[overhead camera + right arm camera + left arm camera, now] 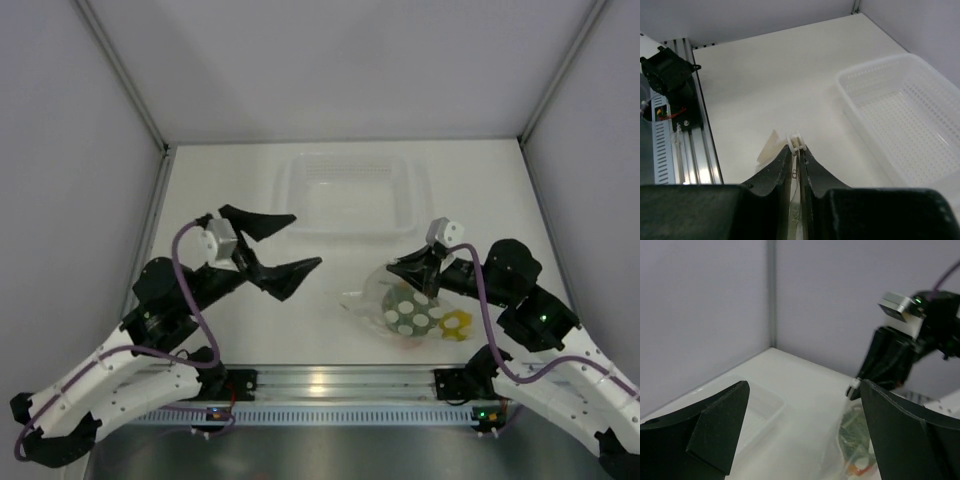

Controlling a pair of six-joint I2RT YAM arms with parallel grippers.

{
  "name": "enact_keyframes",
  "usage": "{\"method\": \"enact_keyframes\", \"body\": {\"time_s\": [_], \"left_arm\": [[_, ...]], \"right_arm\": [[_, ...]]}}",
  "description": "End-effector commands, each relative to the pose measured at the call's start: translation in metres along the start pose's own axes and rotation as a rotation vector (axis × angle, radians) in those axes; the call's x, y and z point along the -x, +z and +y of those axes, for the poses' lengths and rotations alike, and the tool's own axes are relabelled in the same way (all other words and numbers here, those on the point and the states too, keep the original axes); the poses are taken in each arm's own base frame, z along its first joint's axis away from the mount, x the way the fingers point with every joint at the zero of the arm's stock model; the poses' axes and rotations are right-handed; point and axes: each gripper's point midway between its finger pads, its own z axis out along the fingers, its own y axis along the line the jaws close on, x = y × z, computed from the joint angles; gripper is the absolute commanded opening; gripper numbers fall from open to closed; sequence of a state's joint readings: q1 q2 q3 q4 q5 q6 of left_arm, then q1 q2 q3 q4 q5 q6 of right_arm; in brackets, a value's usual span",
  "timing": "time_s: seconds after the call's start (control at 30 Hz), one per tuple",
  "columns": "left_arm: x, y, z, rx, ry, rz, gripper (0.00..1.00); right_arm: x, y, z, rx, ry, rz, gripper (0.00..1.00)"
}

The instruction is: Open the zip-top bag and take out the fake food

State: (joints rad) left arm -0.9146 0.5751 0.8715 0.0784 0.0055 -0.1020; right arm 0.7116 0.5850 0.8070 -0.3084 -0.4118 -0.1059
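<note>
**A:** Where's the bag?

**B:** The bag (372, 300) hangs from the right fingers above the counter (300, 335), near the front edge and right of the middle. It is in front of the right half of the tub (345, 195), apart from it.

**A:** And the food?

**B:** Seen from above, all 3 look to be inside the plastic. The green melon (405, 308), with pale spots, is in the middle and the yellow piece (455, 322) is on its right. The orange-red piece (412, 342) is on the near side, mostly hidden.

**A:** What are the right fingers doing?

**B:** The right fingers (781, 167) are pressed together with barely a slit between them. They pinch a small white tab (796, 141) on the bag's edge, and clear plastic runs down between the 2 of them. From above they sit over the far left part of the bag, pointing left. The melon is just beside them, on the near side.

**A:** Is the bag open?

**B:** I cannot tell. The plastic is too clear and wrinkled to show the mouth.

**A:** And the left fingers?

**B:** The left fingers (288, 272) are spread wide and hold nothing. They are left of the bag and well apart from it, over the counter. 1 tip is near the tub's front left corner and the other points toward the bag. In the left wrist view, the bag shows low in the gap, close by the right-hand finger.
</note>
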Motion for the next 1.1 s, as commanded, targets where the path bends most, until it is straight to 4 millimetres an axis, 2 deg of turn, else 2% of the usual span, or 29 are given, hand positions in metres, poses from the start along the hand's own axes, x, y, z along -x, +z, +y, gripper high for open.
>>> {"method": "enact_keyframes", "body": {"time_s": [0.0,0.13,0.17,0.37,0.47,0.57,0.77,0.8,0.87,0.9,0.93,0.97,1.0,1.03,1.07], "left_arm": [[-0.033,0.009,-0.077,-0.484,0.038,0.105,0.98],[-0.063,0.021,-0.080,-0.525,0.047,0.181,0.98],[-0.076,0.025,-0.079,-0.527,0.037,0.215,0.98],[-0.125,0.033,-0.076,-0.545,0.042,0.326,0.98],[-0.143,0.037,-0.075,-0.554,0.028,0.370,0.98],[-0.153,0.041,-0.081,-0.587,-0.005,0.391,0.95],[-0.174,0.044,-0.089,-0.632,-0.046,0.452,0.83],[-0.176,0.043,-0.091,-0.640,-0.051,0.457,0.70],[-0.179,0.043,-0.092,-0.641,-0.053,0.464,0.56],[-0.180,0.043,-0.092,-0.642,-0.054,0.467,0.38],[-0.181,0.043,-0.092,-0.635,-0.053,0.467,0.29],[-0.182,0.043,-0.091,-0.631,-0.050,0.469,0.13],[-0.182,0.043,-0.090,-0.623,-0.049,0.468,0.04],[-0.181,0.044,-0.088,-0.610,-0.044,0.465,0.00],[-0.180,0.044,-0.088,-0.608,-0.045,0.464,0.00]], "right_arm": [[0.020,0.003,0.013,0.087,-0.037,-0.041,0.00],[0.017,0.005,0.017,0.115,-0.035,-0.024,0.00],[0.018,0.005,0.021,0.139,-0.038,-0.028,0.00],[0.024,0.003,0.035,0.219,-0.051,-0.058,0.00],[0.027,0.002,0.040,0.247,-0.056,-0.076,0.00],[0.028,0.001,0.042,0.251,-0.053,-0.079,0.00],[0.029,0.002,0.043,0.268,-0.019,-0.045,0.00],[0.027,0.002,0.044,0.269,-0.013,-0.032,0.00],[0.027,0.002,0.043,0.267,-0.010,-0.026,0.00],[0.028,0.001,0.044,0.269,-0.011,-0.029,0.00],[0.027,0.001,0.044,0.271,-0.009,-0.028,0.00],[0.028,-0.001,0.045,0.272,-0.012,-0.033,0.00],[0.028,-0.002,0.045,0.269,-0.012,-0.033,0.00],[0.025,-0.002,0.045,0.267,-0.016,-0.025,0.00],[0.024,-0.004,0.045,0.263,-0.018,-0.021,0.00]]}}
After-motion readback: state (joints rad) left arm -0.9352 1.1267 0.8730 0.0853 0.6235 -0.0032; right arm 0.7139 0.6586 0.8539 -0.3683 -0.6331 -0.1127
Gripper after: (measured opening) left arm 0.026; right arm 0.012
